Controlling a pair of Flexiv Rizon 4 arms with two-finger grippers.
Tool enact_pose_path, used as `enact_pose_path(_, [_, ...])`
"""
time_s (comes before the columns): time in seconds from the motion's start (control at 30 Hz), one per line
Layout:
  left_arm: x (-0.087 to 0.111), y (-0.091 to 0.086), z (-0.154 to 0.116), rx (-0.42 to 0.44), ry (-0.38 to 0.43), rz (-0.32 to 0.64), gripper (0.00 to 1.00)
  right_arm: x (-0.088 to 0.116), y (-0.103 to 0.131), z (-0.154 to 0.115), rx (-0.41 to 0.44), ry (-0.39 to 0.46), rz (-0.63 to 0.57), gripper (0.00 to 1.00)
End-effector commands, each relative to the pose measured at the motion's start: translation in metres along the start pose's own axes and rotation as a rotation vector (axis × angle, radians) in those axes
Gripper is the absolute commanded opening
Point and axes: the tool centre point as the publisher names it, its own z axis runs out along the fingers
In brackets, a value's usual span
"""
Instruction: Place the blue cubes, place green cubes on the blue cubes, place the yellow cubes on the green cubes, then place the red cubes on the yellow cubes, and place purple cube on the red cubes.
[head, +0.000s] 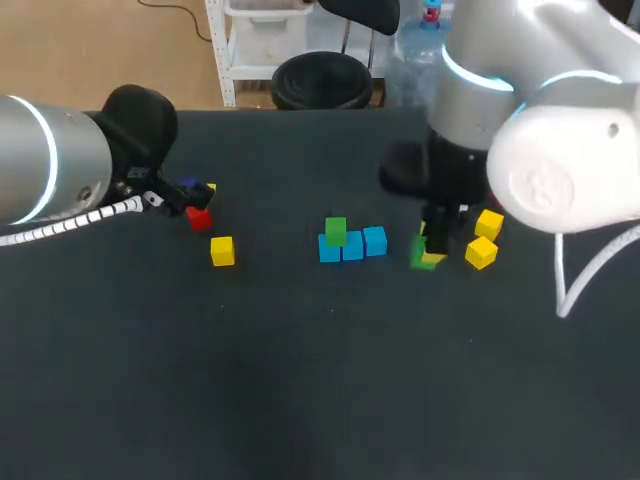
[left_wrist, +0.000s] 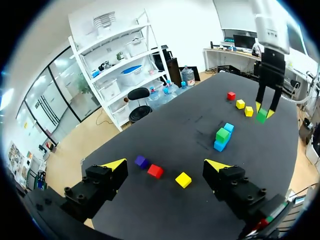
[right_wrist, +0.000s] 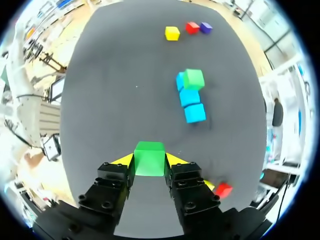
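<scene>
Three blue cubes (head: 353, 246) lie in a row mid-table, and a green cube (head: 336, 230) sits on the leftmost one. My right gripper (right_wrist: 149, 161) is shut on a second green cube (right_wrist: 149, 158), low over the cloth just right of the row (head: 424, 256). My left gripper (left_wrist: 166, 165) stands open at the far left, over a purple cube (left_wrist: 141, 161) and a red cube (left_wrist: 155, 171), holding nothing. A yellow cube (left_wrist: 183, 179) lies beside them. Two more yellow cubes (head: 485, 238) and another red cube (left_wrist: 231, 95) lie beyond the right gripper.
The black tabletop (head: 300, 380) is bare across the whole near half. My right arm (head: 560, 170) hides part of the table's right rear, and the red cube there barely shows in the head view.
</scene>
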Motion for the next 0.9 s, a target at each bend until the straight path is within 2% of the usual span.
enact_pose_path(0.03, [0.001, -0.001, 0.001, -0.003, -0.003, -0.002, 1.0, -0.011, -0.008, 0.003, -0.023, 0.026, -0.048, 0.0])
enact_pose_path(0.13, [0.001, -0.001, 0.001, -0.003, -0.003, -0.002, 1.0, -0.017, -0.01, 0.007, -0.016, 0.051, -0.106, 0.0])
enact_pose_path(0.4, [0.001, -0.001, 0.001, -0.003, -0.003, -0.002, 1.0, -0.037, -0.013, 0.008, -0.005, 0.052, -0.207, 0.0])
enact_pose_path(0.9, [0.001, -0.001, 0.001, -0.003, -0.003, -0.002, 1.0, -0.051, -0.037, 0.026, 0.003, 0.08, -0.222, 0.0])
